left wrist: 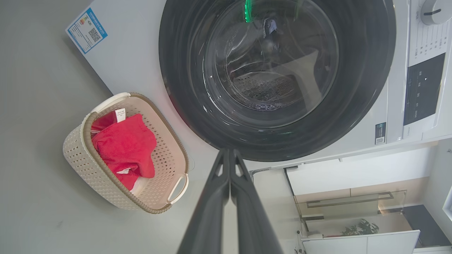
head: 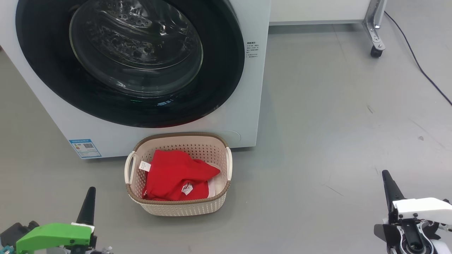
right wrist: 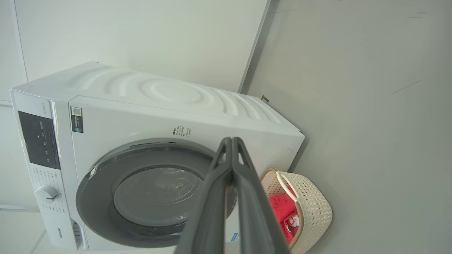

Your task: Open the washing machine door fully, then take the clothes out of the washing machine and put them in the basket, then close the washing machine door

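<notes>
Hovering high and empty, the left gripper (head: 90, 194) and right gripper (head: 387, 178) each have their dark fingers pressed together. Between them on the grey floor (head: 317, 141) sits the small cream perforated plastic basket (head: 176, 209), which holds the bright red soft clothes (head: 174, 176). Just behind it, the round, glossy black-ringed washing machine door (head: 134, 53) sits flush against the big white front-loading washing machine (head: 255, 91) — no red shows through its glass — so every step looks done.

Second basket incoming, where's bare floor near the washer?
Widest: floor right of the basket and washer, up to the caster. Narrower strip left of the basket, under the blue label. Crowded: directly below the door.
</notes>
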